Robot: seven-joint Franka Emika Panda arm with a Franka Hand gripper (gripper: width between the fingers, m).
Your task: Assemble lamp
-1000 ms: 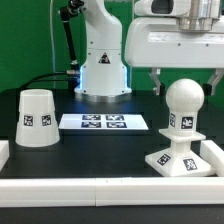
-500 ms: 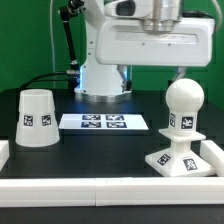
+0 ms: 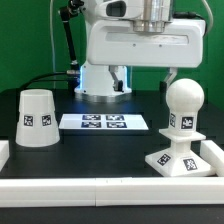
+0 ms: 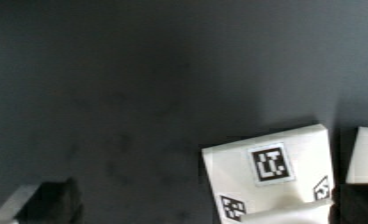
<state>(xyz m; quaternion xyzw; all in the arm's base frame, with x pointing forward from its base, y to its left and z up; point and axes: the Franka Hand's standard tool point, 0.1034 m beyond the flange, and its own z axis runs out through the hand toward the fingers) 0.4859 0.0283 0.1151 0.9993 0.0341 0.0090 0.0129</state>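
Standing upright on the base [image 3: 184, 158], the bulb [image 3: 183, 104] is seen at the exterior view's right, its round head topmost and a tag carried on its stem. The base is set on the black table [image 3: 90, 150], close to the white rail [image 3: 100, 187] along the near edge. The shade [image 3: 36, 118] is placed well apart from both, at the exterior view's left, wide end down, with two tags turned toward the camera. Between shade and base, farther back, the marker board [image 3: 104, 122] is laid flat on the table.

The gripper [image 3: 150, 78] is held high above the table, behind and to the left of the bulb, with nothing touched by it. Both dark fingers [image 3: 172, 78] can be made out, the right one beside the bulb's head in the exterior view. In the wrist view a finger [image 4: 49, 200] is seen at each side of the frame, widely parted, with nothing between them. A tagged corner of the base [image 4: 270, 170] is caught there against the dark table.
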